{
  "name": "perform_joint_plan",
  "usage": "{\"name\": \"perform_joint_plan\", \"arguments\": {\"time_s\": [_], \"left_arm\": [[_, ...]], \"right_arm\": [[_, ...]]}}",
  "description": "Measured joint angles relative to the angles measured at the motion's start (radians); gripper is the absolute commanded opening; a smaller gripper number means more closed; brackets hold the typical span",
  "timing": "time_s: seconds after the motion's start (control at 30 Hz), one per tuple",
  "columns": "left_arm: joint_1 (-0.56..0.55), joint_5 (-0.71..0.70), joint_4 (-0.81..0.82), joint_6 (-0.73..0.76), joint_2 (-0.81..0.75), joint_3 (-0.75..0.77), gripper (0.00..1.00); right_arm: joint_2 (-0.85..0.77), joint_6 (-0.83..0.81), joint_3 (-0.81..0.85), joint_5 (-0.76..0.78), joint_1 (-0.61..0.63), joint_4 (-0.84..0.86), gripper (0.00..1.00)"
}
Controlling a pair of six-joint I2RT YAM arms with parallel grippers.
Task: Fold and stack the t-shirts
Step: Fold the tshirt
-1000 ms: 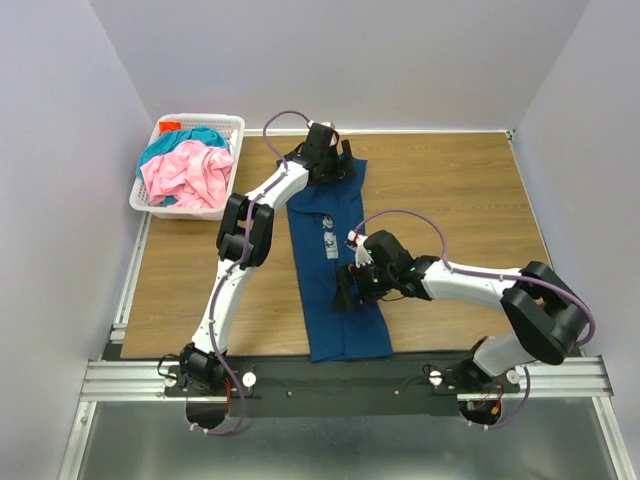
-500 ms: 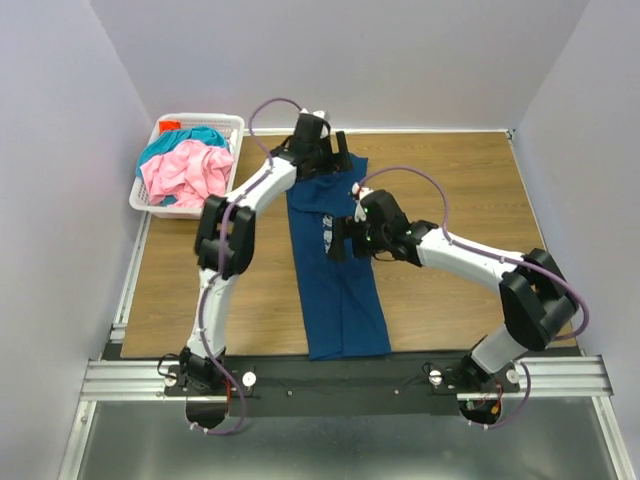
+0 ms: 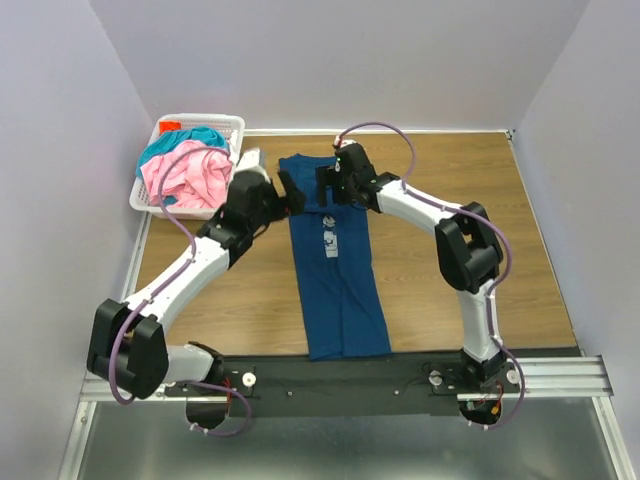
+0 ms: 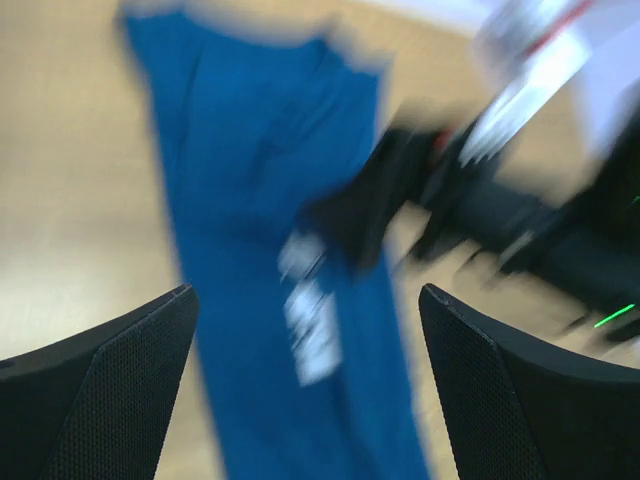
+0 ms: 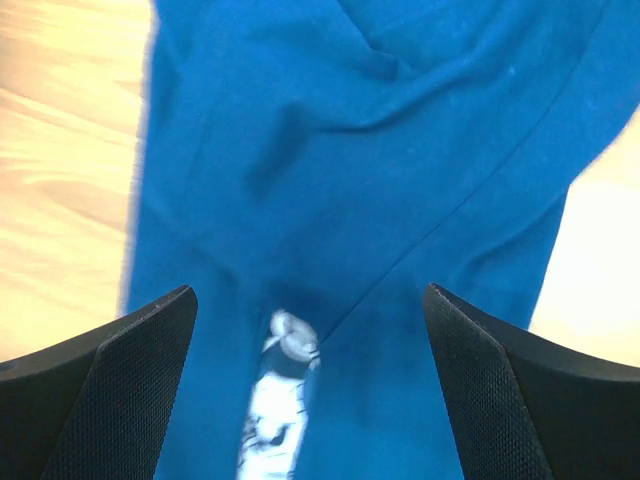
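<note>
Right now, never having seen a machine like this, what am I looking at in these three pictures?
Two white robot arms are bolted to the near edge of a wooden table. The wide picture looks down from above; the other two come from a camera on each wrist, so the black shapes at their bottom corners are that arm's own fingers. A dark blue t-shirt with a white print lies flat as a long narrow strip. The left gripper and right gripper are near its far end, both open, holding nothing. A white basket at the far left holds a pink t-shirt and a teal t-shirt.
</note>
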Motion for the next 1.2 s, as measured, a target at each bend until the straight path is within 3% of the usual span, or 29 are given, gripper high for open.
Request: {"name": "perform_joint_plan", "arguments": {"time_s": [0.17, 0.27, 0.63, 0.9, 1.2], "left_arm": [[0.000, 0.000, -0.051, -0.049, -0.065, -0.269, 0.98], [-0.002, 0.016, -0.051, -0.067, -0.092, -0.315, 0.98], [-0.039, 0.048, -0.001, -0.101, -0.060, -0.338, 0.98], [-0.080, 0.074, 0.005, -0.092, 0.049, -0.294, 0.98], [-0.136, 0.109, -0.032, -0.074, 0.096, -0.282, 0.98]], "right_arm": [[0.137, -0.096, 0.108, 0.038, 0.000, -0.026, 1.00], [0.189, -0.127, 0.131, 0.059, -0.002, -0.045, 1.00], [0.256, -0.151, 0.193, 0.158, -0.019, -0.039, 1.00], [0.260, -0.100, 0.197, 0.208, -0.109, -0.037, 1.00], [0.266, -0.129, 0.230, 0.203, -0.141, -0.079, 1.00]]}}
